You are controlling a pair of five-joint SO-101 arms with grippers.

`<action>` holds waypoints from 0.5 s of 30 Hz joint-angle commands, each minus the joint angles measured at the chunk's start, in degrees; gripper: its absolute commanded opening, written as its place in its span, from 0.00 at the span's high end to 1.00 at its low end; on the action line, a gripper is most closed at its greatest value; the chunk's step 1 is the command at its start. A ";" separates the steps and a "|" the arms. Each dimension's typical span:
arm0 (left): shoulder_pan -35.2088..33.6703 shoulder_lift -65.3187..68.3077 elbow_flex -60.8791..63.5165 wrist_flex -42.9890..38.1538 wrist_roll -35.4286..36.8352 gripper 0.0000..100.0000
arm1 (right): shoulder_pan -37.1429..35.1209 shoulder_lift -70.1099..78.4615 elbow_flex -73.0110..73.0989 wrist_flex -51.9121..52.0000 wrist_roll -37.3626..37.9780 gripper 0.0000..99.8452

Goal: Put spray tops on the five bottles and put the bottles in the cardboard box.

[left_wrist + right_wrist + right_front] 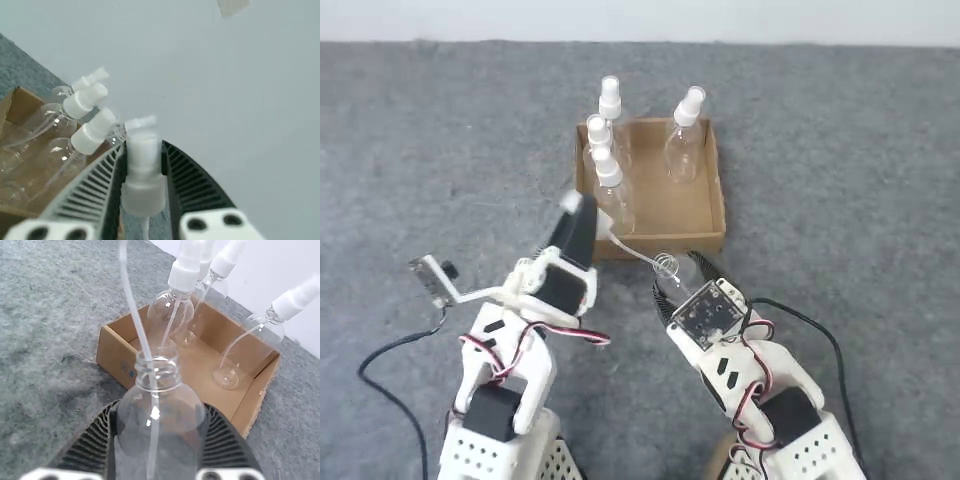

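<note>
High view is showing you both arms working just in front of the cardboard box (717, 195), which is sitting on the grey carpet (840, 150). Your left gripper (578, 215) is clamping the spray top (570, 203), holding it up near the box's near left corner. The dip tube (630, 250) is running from that top at a slant into the open neck of the uncapped bottle (666, 265). Your right gripper (682, 280) is grasping that bottle, which is standing outside the box, just beside its near wall.

Left wrist view: both fingers are squeezing the spray top (143, 185) from either side, and the nozzle is sticking out sideways past the fingertips.

Right wrist view: you're pinching the uncapped bottle (157, 420) across its clear body, and it is standing upright. The dip tube (137, 325) is passing through the neck and hanging down inside. The top is not yet sitting on the neck, and the threads are showing bare.

Four capped bottles are standing in the box. Three are bunching along the left side in the high view (613, 195), and one is standing apart in the far right corner (682, 155). The box floor in the near right corner is lying bare.
</note>
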 commanded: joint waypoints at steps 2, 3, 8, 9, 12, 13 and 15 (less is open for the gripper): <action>4.84 -1.23 -0.84 0.53 -0.88 0.99 | -0.57 -0.92 1.23 0.31 -4.04 0.93; 5.63 -1.23 -0.84 1.23 -0.88 0.99 | -0.57 -0.92 1.23 0.31 -4.04 0.93; 9.93 -1.23 -0.57 2.29 -4.40 0.99 | -0.57 -0.92 1.23 0.22 -4.57 0.93; 10.55 -1.23 -0.13 2.11 -4.48 0.99 | -0.66 -0.92 1.23 0.04 -4.66 0.93; 12.22 -1.23 0.48 2.02 -6.42 0.99 | -2.59 -0.92 1.23 0.04 -4.31 0.93; 12.66 -1.23 0.48 2.02 -7.03 0.99 | -3.56 -0.92 1.23 0.13 -4.31 0.93; 12.66 -1.23 0.57 2.02 -7.74 0.99 | -3.91 -0.92 1.23 0.04 -4.31 0.93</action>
